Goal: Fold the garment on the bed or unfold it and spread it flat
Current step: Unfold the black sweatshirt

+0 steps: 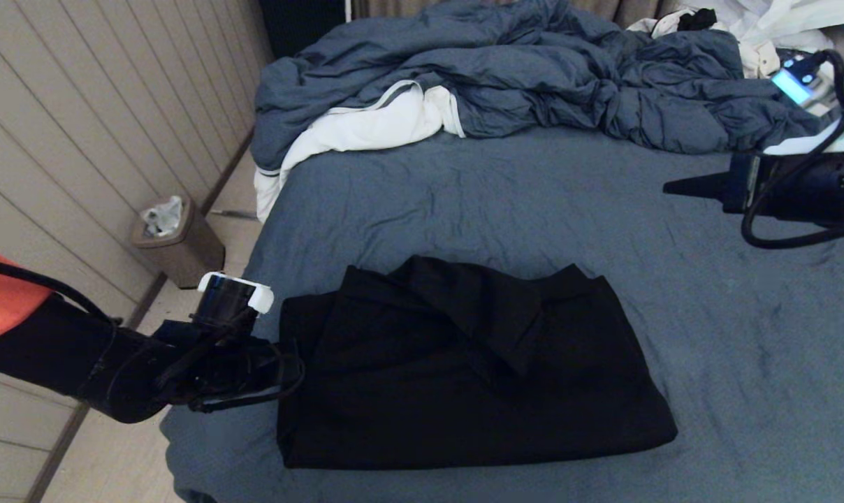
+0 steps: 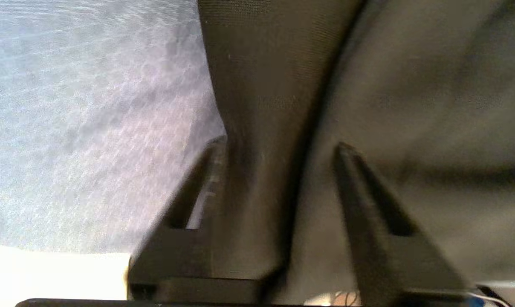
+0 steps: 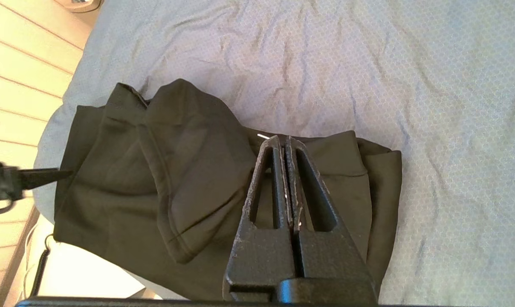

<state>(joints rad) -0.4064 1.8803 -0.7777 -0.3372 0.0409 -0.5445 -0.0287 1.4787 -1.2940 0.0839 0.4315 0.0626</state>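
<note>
The garment (image 1: 464, 363) is a black sweatshirt lying folded into a rough rectangle on the near left part of the bed (image 1: 534, 202). Its hood flap lies on top. My left gripper (image 1: 290, 369) reaches in from the left at the garment's left edge. In the left wrist view the left gripper (image 2: 281, 145) is open, with a fold of the black garment (image 2: 411, 85) lying between and under its fingers. My right gripper (image 1: 668, 187) hangs over the bed at the far right, well away from the garment. In the right wrist view the right gripper (image 3: 283, 138) is shut and empty above the garment (image 3: 155, 170).
A crumpled blue-grey duvet (image 1: 534, 77) with white lining fills the head of the bed. White clothing (image 1: 764, 21) lies at the back right. A small brown bin (image 1: 177, 244) stands on the floor by the panelled wall, left of the bed.
</note>
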